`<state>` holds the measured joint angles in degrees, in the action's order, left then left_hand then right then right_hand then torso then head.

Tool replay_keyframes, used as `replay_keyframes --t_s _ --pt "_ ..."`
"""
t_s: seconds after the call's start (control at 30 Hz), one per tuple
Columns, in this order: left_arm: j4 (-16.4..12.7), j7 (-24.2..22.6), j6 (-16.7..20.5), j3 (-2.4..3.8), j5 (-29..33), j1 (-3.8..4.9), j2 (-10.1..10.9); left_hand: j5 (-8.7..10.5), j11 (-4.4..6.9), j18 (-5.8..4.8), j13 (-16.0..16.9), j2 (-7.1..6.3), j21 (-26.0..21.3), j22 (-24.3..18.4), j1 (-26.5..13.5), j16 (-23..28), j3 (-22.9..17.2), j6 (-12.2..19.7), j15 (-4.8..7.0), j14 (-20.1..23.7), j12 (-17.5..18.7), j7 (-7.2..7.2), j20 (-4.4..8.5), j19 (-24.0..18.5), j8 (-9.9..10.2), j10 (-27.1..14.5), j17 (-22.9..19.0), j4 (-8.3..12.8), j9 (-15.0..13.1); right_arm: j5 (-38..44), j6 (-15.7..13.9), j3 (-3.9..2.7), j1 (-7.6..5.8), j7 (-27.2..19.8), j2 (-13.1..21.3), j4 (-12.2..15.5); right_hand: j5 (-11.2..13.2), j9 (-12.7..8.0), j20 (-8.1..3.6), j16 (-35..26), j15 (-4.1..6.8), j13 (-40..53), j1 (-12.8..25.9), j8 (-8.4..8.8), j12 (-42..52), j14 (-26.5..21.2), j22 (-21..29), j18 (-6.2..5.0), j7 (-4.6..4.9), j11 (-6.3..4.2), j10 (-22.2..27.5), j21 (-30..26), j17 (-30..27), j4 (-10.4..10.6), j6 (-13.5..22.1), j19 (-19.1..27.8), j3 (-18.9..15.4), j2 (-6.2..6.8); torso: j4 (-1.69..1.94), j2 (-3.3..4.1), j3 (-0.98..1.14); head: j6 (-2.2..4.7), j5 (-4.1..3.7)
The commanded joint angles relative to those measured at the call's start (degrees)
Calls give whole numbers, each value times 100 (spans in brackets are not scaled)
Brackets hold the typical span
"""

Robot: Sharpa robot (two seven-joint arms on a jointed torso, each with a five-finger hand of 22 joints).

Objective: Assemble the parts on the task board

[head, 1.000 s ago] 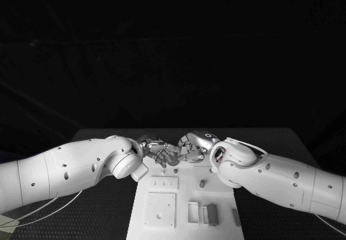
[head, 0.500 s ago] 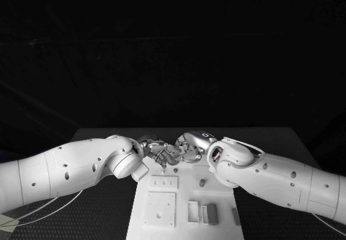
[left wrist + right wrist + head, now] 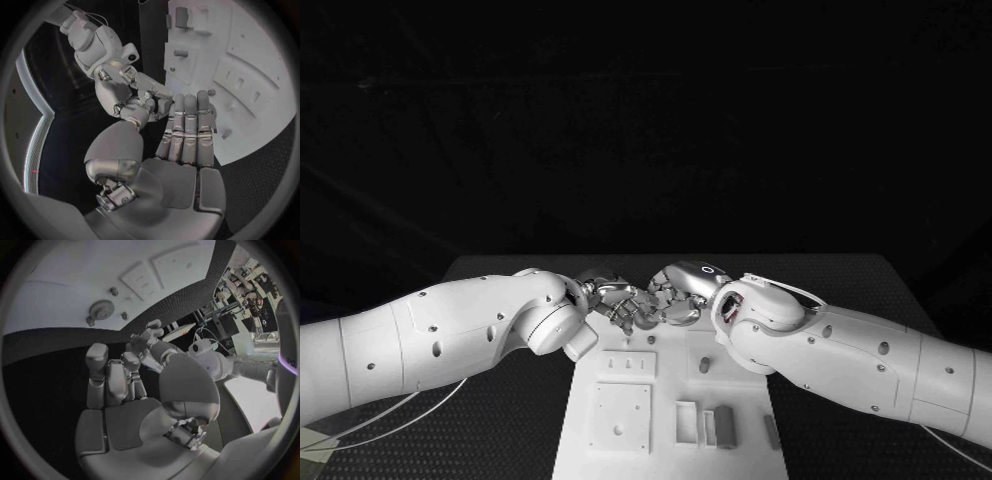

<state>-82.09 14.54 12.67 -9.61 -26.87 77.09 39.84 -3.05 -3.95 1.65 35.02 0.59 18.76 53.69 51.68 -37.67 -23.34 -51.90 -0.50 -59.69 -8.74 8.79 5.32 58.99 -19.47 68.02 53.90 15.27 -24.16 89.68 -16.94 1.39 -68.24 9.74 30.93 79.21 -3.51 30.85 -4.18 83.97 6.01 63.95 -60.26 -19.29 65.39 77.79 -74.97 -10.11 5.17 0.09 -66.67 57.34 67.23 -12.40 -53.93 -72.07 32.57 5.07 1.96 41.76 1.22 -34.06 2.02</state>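
Two silver hands meet at the far end of the white board (image 3: 675, 400), fingertips almost touching each other. Whether they pinch a small part between them is too hard to see. The left hand (image 3: 184, 132) has its fingers straight and close together, lying over the board's edge. The right hand (image 3: 119, 377) has its fingers curled in, at the far end of the board. Grey parts (image 3: 721, 428) stand in slots at the near end, well apart from the hands. A small gear (image 3: 101, 308) lies on the board. Big white arms hide the board's far corners.
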Motion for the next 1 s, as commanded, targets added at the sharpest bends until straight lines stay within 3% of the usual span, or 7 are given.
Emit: replay_keyframes --t_s 0.03,0.17,0.6,1.0 --pt "-25 -41 -65 6 28 4 -27 19 3 54 14 107 -16 15 24 -20 -14 -63 35 -19 21 -6 8 58 -30 61 -14 75 2 54 96 0 3 -47 -23 -22 -9 -7 -30 14 33 -5 9 29 7 0 -77 -489 101 -34 4 -2 0 27 -83 -17 8 -6 1 1 3 -3 -6" --pt "-14 -41 -79 6 28 4 -36 20 14 52 28 153 -15 32 72 -42 -40 -101 42 -35 31 -20 14 78 -43 101 -27 109 -2 20 111 0 3 -62 -42 -51 -9 -6 -30 14 33 -5 9 29 7 0 -77 -489 101 -34 4 -2 0 27 -83 -17 8 -6 0 0 1 -7 -13" --pt "-7 -20 -113 6 22 4 -38 24 49 48 60 85 -14 67 75 -91 -181 -197 61 -75 47 -58 31 131 -75 208 -55 35 -12 9 155 0 3 -74 -63 -92 -9 -6 -30 13 33 -5 11 29 7 0 -77 -489 101 -34 4 -3 -1 29 -84 -17 8 -8 4 1 -1 -16 -23" --pt "7 -10 -97 6 2 4 -39 24 118 53 112 195 39 141 138 -190 -313 -360 118 -180 29 -132 79 244 -143 386 -59 63 -41 2 173 0 3 -89 -62 -64 -9 -1 -30 13 34 -5 16 25 7 3 -77 -489 99 -36 3 -4 1 34 -94 -20 7 -13 -3 0 4 -14 -20"
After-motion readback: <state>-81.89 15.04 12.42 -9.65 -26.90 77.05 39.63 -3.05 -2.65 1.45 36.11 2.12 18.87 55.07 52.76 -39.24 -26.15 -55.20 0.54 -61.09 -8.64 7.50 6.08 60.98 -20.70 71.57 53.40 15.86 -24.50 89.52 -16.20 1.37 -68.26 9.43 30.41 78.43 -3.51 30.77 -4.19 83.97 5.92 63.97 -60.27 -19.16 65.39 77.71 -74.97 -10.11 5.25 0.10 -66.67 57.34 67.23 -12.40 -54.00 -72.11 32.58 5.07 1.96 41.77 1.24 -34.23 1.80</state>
